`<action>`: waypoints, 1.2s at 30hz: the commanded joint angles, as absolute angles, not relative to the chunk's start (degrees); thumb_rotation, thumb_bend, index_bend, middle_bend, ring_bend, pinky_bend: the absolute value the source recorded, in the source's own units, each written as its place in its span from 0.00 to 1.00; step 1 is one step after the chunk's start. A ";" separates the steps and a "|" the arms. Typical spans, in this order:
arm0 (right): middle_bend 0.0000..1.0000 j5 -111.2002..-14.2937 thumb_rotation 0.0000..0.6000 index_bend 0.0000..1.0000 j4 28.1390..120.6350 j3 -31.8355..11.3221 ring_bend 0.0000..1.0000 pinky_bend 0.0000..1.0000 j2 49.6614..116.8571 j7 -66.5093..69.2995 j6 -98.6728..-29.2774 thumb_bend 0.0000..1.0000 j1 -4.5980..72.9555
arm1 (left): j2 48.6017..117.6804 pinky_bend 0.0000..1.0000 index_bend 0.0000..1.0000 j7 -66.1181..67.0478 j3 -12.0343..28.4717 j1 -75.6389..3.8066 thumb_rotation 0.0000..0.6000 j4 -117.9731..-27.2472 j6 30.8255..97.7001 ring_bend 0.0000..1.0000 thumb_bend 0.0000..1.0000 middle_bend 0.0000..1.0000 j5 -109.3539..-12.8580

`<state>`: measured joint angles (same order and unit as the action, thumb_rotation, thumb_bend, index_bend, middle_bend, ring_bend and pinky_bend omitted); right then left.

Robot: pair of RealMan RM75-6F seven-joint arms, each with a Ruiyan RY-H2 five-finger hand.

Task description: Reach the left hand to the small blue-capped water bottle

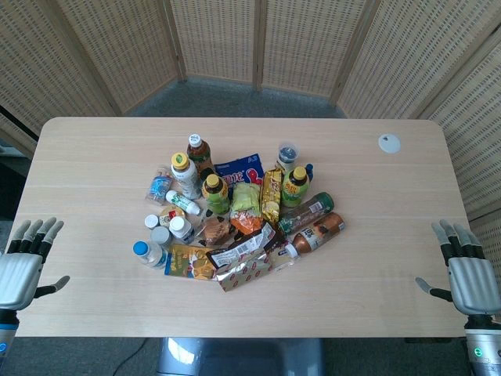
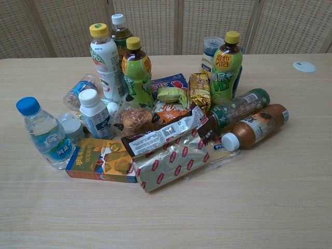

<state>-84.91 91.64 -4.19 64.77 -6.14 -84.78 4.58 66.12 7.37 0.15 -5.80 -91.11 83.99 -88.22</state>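
The small blue-capped water bottle [image 1: 149,254] [image 2: 45,133] stands upright at the near left corner of the pile, clear plastic with a blue label. My left hand [image 1: 26,262] hangs at the table's near left edge, fingers spread and holding nothing, well to the left of the bottle. My right hand [image 1: 465,269] sits at the near right edge, fingers also apart and empty. Neither hand shows in the chest view.
A pile of bottles and snack packs fills the table's middle: a yellow box [image 2: 98,160] right beside the bottle, a white bottle [image 2: 95,113], a lying clear bottle [image 2: 81,89], green tea bottles [image 2: 136,71], a brown bottle [image 2: 253,127]. A white disc [image 1: 389,142] lies far right.
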 commanded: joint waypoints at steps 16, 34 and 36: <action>0.00 -84.60 0.89 0.00 91.70 -4.30 0.00 0.00 63.76 -4.41 -85.08 0.00 4.16 | 72.37 0.00 0.00 -9.27 -2.16 -9.28 1.00 -83.48 79.81 0.00 0.00 0.00 -93.68; 0.00 -85.22 0.89 0.00 91.99 -4.11 0.00 0.00 63.20 -4.12 -85.71 0.00 3.75 | 94.23 0.00 0.00 -30.15 -0.55 -13.43 1.00 -66.44 82.80 0.00 0.00 0.00 -96.29; 0.00 -85.16 0.89 0.00 91.94 -4.10 0.00 0.00 63.16 -3.93 -85.62 0.00 3.74 | 95.36 0.00 0.00 -29.86 -0.20 -13.96 1.00 -66.10 82.09 0.00 0.00 0.00 -95.66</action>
